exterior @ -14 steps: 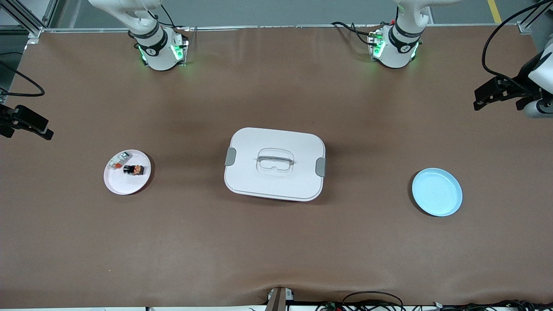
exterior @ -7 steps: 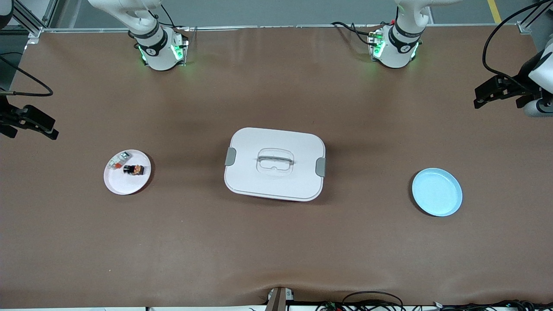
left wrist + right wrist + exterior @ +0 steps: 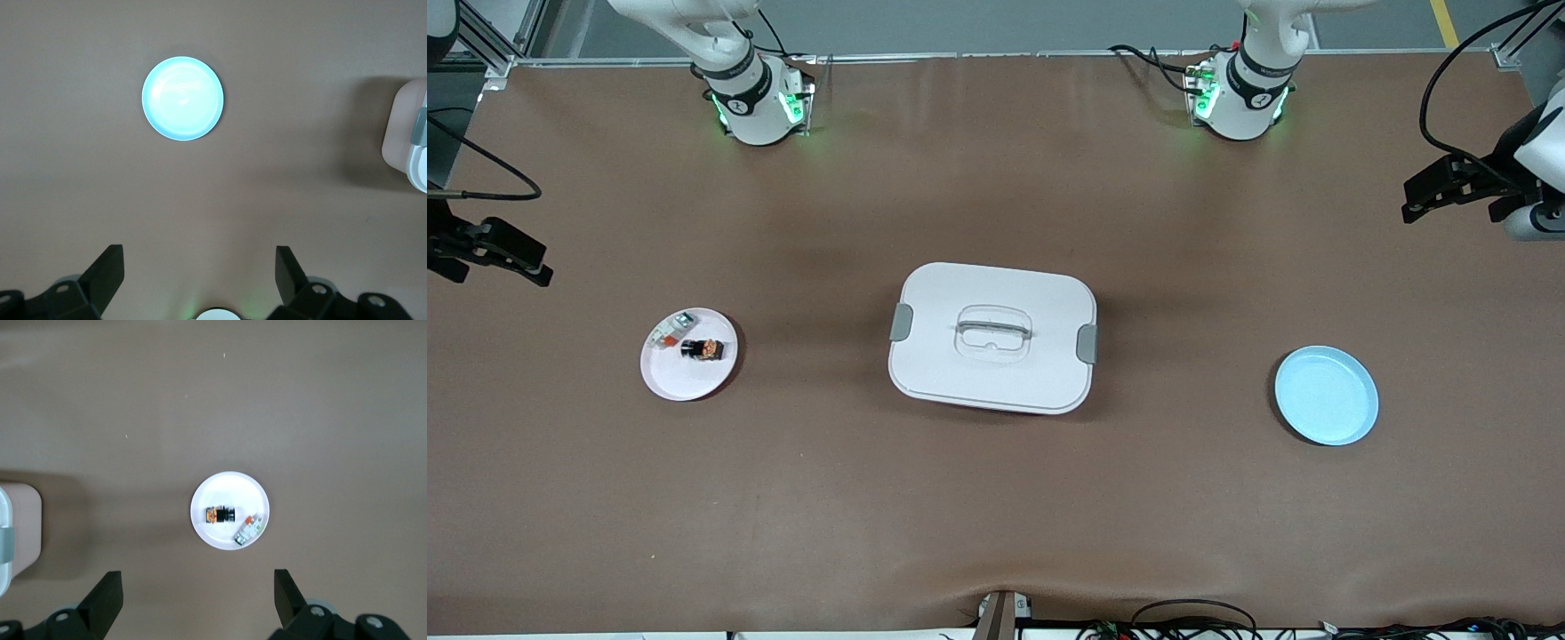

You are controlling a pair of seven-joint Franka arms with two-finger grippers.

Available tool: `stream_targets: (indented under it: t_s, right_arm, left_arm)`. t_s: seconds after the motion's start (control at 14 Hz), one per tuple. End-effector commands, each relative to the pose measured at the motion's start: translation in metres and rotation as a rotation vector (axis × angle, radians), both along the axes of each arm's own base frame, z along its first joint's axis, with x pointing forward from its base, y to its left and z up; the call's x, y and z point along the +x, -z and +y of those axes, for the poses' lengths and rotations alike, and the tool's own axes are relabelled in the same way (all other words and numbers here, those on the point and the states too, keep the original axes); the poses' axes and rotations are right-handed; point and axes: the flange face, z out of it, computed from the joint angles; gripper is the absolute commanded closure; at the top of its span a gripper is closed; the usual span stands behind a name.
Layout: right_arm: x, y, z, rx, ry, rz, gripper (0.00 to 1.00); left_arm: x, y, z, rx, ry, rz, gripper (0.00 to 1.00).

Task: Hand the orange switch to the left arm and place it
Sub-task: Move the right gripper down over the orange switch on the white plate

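Note:
The orange switch (image 3: 702, 348) lies on a small white plate (image 3: 680, 380) toward the right arm's end of the table. In the right wrist view the switch (image 3: 220, 515) shows on that plate (image 3: 227, 488). The white box (image 3: 992, 338) stands mid-table, lid on. My right gripper (image 3: 535, 267) hangs open and empty over bare table at its end, apart from the plate; its jaws (image 3: 197, 583) stand wide. My left gripper (image 3: 1410, 206) is open and empty over bare table at the left arm's end (image 3: 198, 260).
A whitish-grey component (image 3: 669, 332) with a red-orange patch lies beside the switch on the same plate. A light blue plate (image 3: 1326, 396) sits toward the left arm's end and also shows in the left wrist view (image 3: 183, 98). Cables lie along the front edge.
My right gripper has shifted a little toward the middle of the table. The left gripper has barely moved. Nothing on the table has moved.

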Motion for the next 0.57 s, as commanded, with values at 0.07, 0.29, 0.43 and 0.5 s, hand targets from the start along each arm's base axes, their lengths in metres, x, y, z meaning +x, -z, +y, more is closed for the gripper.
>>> stream_targets:
  t_s: [0.07,0.29,0.43,0.5]
  right_arm:
    - [0.009,0.038,0.004,-0.020,0.019,0.082,0.00]
    - [0.018,0.078,0.009,-0.022,0.029,0.092,0.00]
    - [0.018,0.123,0.006,-0.026,0.027,0.088,0.00]
    - [0.016,0.145,0.002,-0.027,0.031,0.094,0.00]
  left_arm:
    - [-0.007,-0.009,0.000,-0.001,0.005,0.006,0.00]
    - [-0.011,-0.014,0.005,0.000,-0.001,0.000,0.00]
    - [-0.011,-0.013,0.006,0.000,-0.001,0.001,0.00]
    - [-0.011,-0.012,0.004,0.001,0.000,0.003,0.00]
